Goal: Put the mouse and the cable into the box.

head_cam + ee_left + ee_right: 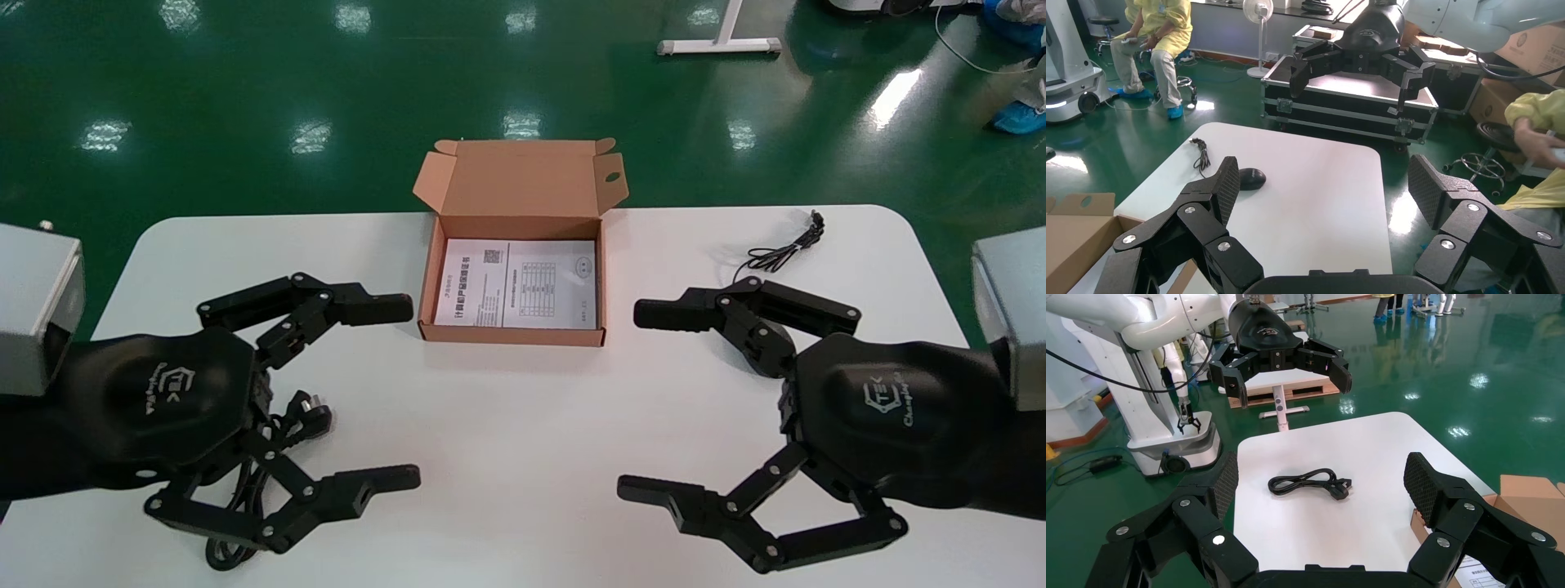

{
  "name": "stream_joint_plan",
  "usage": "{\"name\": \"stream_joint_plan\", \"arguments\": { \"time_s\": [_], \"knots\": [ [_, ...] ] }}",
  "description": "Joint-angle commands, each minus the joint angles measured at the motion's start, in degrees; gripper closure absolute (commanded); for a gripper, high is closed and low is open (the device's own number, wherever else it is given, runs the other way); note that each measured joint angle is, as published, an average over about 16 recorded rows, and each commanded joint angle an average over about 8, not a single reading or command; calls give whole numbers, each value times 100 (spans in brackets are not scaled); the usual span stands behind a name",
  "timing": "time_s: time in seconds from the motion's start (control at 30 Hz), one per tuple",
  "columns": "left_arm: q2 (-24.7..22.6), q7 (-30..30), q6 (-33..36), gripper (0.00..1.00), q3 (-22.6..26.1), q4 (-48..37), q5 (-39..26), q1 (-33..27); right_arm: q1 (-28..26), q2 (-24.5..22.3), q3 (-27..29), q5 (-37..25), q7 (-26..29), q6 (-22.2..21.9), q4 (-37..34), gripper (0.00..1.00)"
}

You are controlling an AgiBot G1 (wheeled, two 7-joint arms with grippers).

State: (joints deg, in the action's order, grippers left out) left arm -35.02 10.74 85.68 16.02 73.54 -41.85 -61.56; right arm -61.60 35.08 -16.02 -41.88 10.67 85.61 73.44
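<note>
The box sits open at the middle of the table, against its far edge. Its lid stands up at the far side and a leaflet lies flat on its floor.

The left gripper hovers over the near left of the table with its fingers spread wide, holding nothing. Under it lies the cable, a thick black lead coiled in a loose loop with its plug at one end. In the head view only the plug and a few loops show past the gripper's body.

The right gripper hovers over the near right of the table, also spread wide and empty. The two grippers face each other across the bare middle of the table, well apart.

The mouse is black and rests on the table to the right of the box (the head view hides it behind the right gripper's far finger). A thin cord, tied in a small bundle, lies just beyond it near the far right corner
</note>
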Motion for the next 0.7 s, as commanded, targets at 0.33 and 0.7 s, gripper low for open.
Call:
{"name": "stream_joint_plan", "arguments": {
  "time_s": [0.33, 0.7],
  "knots": [
    [0, 0, 0, 0, 0, 0, 0, 0, 0, 0, 0, 0, 0, 0, 0, 0],
    [-45, -84, -39, 0, 59, -97, -101, 141, 85, -66, -57, -295, 2, -255, -117, 0]
  ]
}}
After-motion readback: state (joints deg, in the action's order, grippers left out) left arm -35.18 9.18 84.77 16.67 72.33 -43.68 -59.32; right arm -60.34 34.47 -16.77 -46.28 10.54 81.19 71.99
